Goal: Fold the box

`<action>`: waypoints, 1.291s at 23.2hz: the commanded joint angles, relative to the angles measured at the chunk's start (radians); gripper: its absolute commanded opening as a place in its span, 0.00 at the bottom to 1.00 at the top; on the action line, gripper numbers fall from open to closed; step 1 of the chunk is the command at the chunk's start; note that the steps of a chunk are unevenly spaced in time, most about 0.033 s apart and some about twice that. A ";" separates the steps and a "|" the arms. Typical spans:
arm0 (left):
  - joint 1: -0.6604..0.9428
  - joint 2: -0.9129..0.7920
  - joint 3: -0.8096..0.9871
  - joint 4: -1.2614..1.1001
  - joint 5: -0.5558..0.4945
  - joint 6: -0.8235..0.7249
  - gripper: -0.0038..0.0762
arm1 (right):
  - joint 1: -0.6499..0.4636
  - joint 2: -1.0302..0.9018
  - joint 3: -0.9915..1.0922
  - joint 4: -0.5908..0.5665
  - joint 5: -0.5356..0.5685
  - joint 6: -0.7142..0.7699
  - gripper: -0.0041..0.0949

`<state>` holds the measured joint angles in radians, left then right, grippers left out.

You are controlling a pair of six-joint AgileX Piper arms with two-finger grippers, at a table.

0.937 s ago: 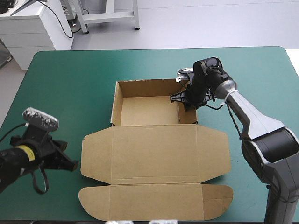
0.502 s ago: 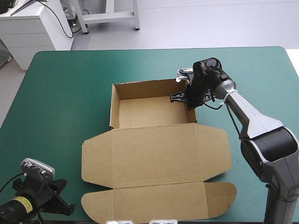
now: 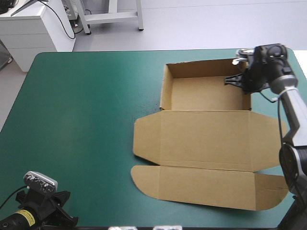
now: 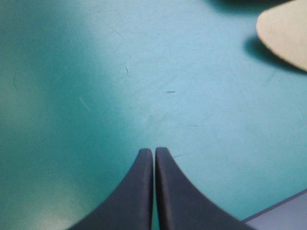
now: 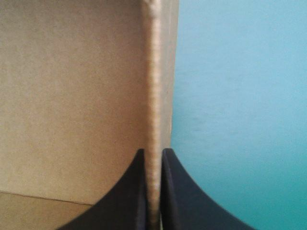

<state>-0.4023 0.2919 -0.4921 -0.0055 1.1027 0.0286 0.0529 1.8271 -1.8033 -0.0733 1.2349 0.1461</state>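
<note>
Two tools working: right tool clamped on box tray's right wall, upper right; lid flat below. Left tool pressed together, empty, over tabletop lower-left corner.

The right arm is a silver-grey tube between rounded dark grey joints, black at the wrist. The left arm is black with a yellow band. The left pincer and right pincer each have two broad black fin-shaped fingers.
</note>
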 commanded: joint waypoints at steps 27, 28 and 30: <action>-0.004 0.010 -0.022 -0.011 -0.053 -0.004 0.04 | -0.476 -0.449 0.143 0.204 0.012 -0.249 0.33; -0.004 0.010 -0.022 -0.011 -0.053 -0.004 0.04 | -0.460 -0.486 0.178 0.205 0.012 -0.266 0.30; -0.004 0.010 -0.022 -0.013 -0.053 -0.004 0.04 | -0.420 -0.584 0.281 0.205 0.012 -0.284 0.25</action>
<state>-0.4023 0.2919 -0.4921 -0.0055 1.1027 0.0286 -0.4091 1.3811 -1.5995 0.1077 1.2455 -0.1017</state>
